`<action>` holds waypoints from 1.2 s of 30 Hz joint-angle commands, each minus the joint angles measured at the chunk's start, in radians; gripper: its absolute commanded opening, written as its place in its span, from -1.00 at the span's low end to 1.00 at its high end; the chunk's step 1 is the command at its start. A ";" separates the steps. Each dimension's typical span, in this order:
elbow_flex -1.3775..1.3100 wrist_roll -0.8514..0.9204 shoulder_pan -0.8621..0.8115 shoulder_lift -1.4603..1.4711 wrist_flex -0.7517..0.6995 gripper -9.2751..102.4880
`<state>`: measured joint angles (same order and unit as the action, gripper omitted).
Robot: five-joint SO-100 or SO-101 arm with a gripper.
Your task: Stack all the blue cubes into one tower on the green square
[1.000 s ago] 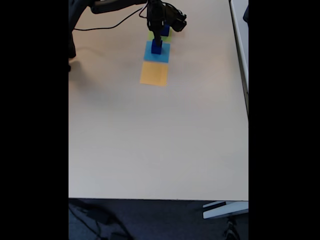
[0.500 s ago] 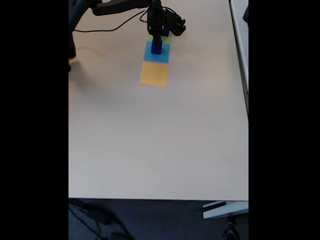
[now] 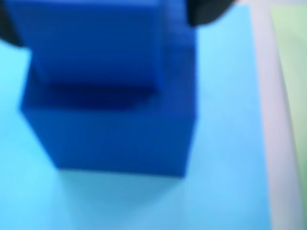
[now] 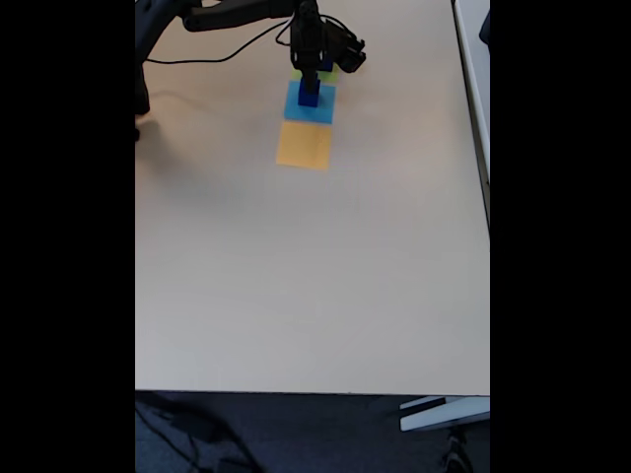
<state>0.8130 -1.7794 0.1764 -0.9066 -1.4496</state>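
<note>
Am seeing gripper (image 4: 309, 79) hovering over small blue cube (image 3: 96, 43), stacked on larger blue cube (image 3: 115, 134), sitting on light-blue square (image 3: 225, 143), green square (image 3: 292, 72) just right in wrist view. Jaws partly open; cannot tell if moving. Judging cubes rigid, light, smooth; gripping flat opposite sides best.

A pale beige table (image 4: 315, 276) stands over dark blue-grey floor (image 4: 296, 434).

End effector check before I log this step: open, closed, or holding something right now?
End effector: partly open, not holding; whether it is moving cannot be told; it sits right over the upper blue cube on the lower blue cube, fingertips blurred.
</note>
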 commanded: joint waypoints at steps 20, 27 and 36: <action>-0.077 0.253 -0.126 -0.130 0.002 -0.83; -0.075 0.285 -0.167 -0.141 0.002 -0.83; 0.011 0.261 -0.241 -0.112 0.060 -0.83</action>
<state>0.8161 -1.5002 -0.0414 -0.9342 -1.4251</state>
